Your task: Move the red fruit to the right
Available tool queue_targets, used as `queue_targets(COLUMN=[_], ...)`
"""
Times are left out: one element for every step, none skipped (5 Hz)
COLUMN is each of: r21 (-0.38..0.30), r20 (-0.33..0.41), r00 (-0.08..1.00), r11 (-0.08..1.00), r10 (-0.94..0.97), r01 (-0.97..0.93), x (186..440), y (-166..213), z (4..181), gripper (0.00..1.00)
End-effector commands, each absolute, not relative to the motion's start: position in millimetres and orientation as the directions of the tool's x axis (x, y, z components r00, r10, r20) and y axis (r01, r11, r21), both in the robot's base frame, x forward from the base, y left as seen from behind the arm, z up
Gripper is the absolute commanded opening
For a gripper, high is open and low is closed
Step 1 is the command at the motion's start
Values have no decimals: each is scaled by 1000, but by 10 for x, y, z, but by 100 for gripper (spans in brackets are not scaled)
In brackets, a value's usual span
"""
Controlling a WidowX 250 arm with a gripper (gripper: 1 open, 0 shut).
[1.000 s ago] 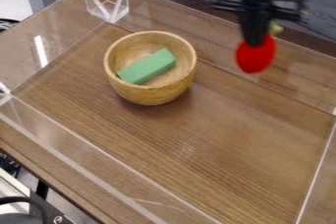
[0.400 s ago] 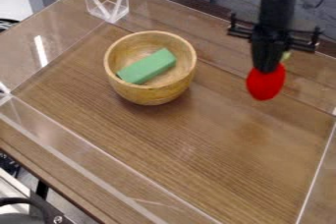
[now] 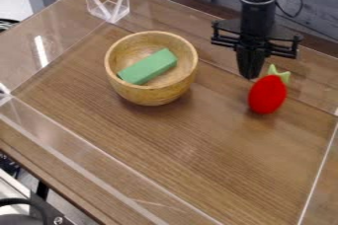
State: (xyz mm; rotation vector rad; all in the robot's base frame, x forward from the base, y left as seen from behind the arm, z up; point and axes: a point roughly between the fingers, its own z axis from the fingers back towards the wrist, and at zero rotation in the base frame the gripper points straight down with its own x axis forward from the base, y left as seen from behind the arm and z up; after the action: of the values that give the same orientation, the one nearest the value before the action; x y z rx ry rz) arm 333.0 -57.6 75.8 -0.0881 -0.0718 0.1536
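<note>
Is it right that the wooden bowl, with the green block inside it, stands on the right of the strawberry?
Not quite: the camera view shows the bowl on the left of the strawberry. The green block is indeed inside it.

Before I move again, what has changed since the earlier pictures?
The red fruit has moved down the picture and slightly right; the gripper came down too, lately edging left. It no longer holds the fruit. The wooden bowl and green block stayed put.
</note>
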Motion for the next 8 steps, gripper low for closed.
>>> queue_targets(r21=[-109, -108, -108, -102, -96, -96, -103, -105], r20=[128, 127, 127, 116, 107, 113, 144, 173], r00=[980, 986, 990, 991, 989, 983, 980, 977], r11=[984, 990, 993, 994, 991, 986, 987, 988], r10=[153, 109, 68, 61, 103, 144, 137, 128], r01=[-140, -95, -54, -49, -93, -133, -123, -111], x=[3435, 3496, 3560, 3470, 3456, 3448, 3486, 3511], y=[-646, -596, -535, -485, -449, -406, -357, -294], z=[914, 829, 741, 731, 813, 952, 1117, 1264], gripper=[0, 0, 0, 100, 100, 100, 100, 100])
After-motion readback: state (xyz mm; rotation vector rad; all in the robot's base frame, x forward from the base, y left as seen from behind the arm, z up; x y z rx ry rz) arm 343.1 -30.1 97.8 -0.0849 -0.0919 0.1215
